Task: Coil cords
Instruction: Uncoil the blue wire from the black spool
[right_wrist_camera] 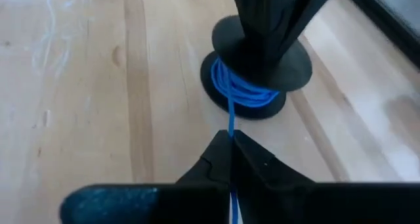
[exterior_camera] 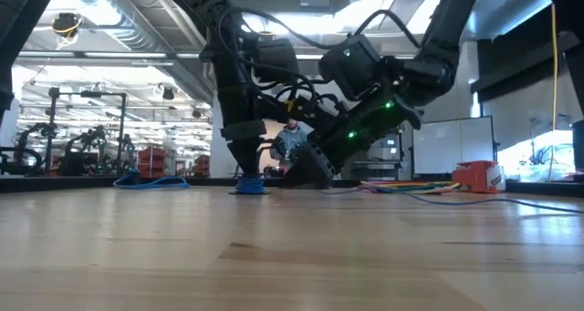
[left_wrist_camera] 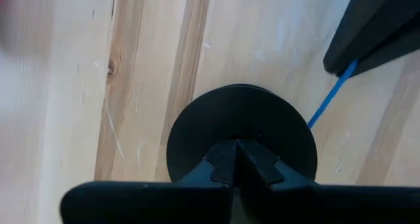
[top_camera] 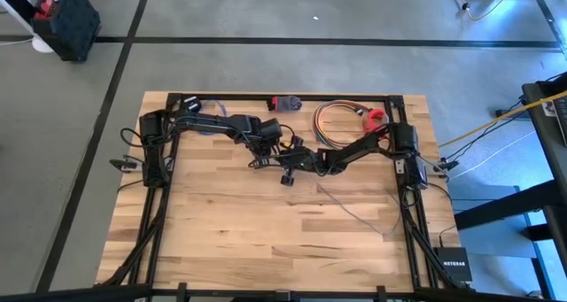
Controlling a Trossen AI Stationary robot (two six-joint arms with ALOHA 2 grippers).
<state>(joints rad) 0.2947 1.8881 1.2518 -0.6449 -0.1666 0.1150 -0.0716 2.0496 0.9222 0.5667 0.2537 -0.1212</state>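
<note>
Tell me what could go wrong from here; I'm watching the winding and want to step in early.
1. The right gripper pinches the thin blue cord taut to the black spool; a hard pull could slip it free or tip the spool.
2. The left gripper is shut on the spool's disc; the two arms sit very close and could collide.

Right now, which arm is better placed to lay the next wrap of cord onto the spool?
Right. The right claw is shut on the thin blue cord beside the black round spool; the left claw is pinning that spool down.
</note>
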